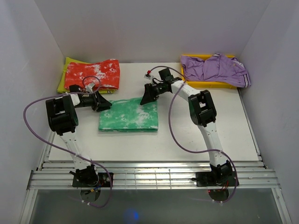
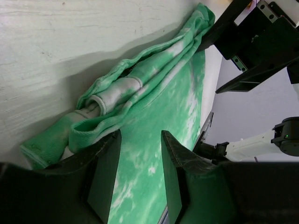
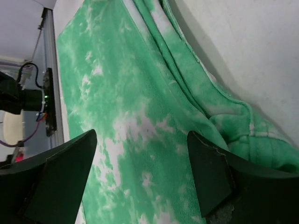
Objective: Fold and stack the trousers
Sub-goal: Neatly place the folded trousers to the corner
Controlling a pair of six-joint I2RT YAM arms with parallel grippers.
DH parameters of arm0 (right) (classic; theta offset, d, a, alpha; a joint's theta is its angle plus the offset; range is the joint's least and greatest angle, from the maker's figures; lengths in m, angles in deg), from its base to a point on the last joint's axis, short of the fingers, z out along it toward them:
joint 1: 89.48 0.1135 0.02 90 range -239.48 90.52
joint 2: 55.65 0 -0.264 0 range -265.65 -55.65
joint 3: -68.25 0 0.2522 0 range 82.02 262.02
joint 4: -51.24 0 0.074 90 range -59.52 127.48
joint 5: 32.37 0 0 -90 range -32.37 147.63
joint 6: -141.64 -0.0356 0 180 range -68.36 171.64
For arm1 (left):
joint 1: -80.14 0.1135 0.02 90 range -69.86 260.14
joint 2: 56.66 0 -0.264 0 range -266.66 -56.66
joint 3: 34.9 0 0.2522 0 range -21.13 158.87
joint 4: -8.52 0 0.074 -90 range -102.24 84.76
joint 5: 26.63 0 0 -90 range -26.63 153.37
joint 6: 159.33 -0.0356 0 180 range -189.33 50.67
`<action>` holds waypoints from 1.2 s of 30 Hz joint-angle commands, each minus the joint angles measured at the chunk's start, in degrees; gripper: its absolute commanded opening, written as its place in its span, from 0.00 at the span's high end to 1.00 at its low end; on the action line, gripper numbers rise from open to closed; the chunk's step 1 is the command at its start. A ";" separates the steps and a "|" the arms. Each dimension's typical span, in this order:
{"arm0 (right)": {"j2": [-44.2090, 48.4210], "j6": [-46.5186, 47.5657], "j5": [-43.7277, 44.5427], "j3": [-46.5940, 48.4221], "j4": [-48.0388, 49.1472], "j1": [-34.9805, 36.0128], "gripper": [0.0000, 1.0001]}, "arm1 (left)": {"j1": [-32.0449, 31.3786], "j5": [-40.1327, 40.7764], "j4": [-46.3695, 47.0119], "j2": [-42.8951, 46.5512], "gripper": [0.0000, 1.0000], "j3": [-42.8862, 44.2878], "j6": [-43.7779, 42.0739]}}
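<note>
**Top external view.** Count: two arms, one pair of trousers, three other cloth items, one tray.
- The trousers (image 1: 128, 116) lie folded into a flat rectangle at the middle of the table (image 1: 196, 135).
- The left gripper (image 1: 105, 103) is at their far left corner, and the right gripper (image 1: 147, 95) is at their far right corner.
- The yellow tray (image 1: 205, 85) at far right holds one purple garment (image 1: 215, 69), which spills over its right rim.
- One red-and-white folded garment (image 1: 92, 74) lies at far left on a yellow-green cloth (image 1: 62, 80).

**Left wrist view.** The two fingers stand apart above the green cloth. Nothing is pinched between them. The layered fold edge is bunched just ahead.

**Right wrist view.** The two fingers are spread wide above the flat top layer. No cloth is gripped. The thick folded edge lies at right.
</note>
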 commanded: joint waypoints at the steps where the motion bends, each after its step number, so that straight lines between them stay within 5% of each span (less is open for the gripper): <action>1: -0.80 6.86 11.10 1.80 -1.32 -1.43 0.15 | 0.49 4.78 1.36 0.21 0.47 1.76 -0.90; 8: 15.62 14.42 16.79 -1.70 -3.98 -1.43 0.06 | 1.36 8.61 -7.70 18.17 0.31 10.03 -13.72; 11: 25.90 19.86 22.16 -7.85 -1.78 0.67 0.10 | 3.72 12.58 -8.40 25.15 0.02 9.94 -14.70; 15: 34.97 30.06 29.12 -15.14 2.08 6.12 0.10 | 8.13 14.43 -8.93 32.45 0.02 8.36 -8.13; 18: 38.93 28.68 29.48 -20.95 7.61 9.64 0.10 | 11.29 12.42 -13.75 32.20 0.02 7.92 -5.74; 21: 38.06 27.97 27.45 -20.88 10.00 12.80 0.10 | 15.33 5.41 -17.63 33.51 0.02 6.00 -11.52; 26: 25.68 32.27 44.05 -7.09 -0.36 25.54 0.08 | 18.50 8.80 -20.70 39.13 0.02 -0.50 -14.08; 33: 17.85 36.40 56.00 -6.73 5.61 36.62 0.00 | 19.82 15.40 -23.26 44.32 0.02 -7.01 -13.48; 36: 14.77 38.16 59.87 -5.75 7.17 39.70 0.05 | 21.40 14.27 -24.66 44.50 0.02 -8.25 -13.12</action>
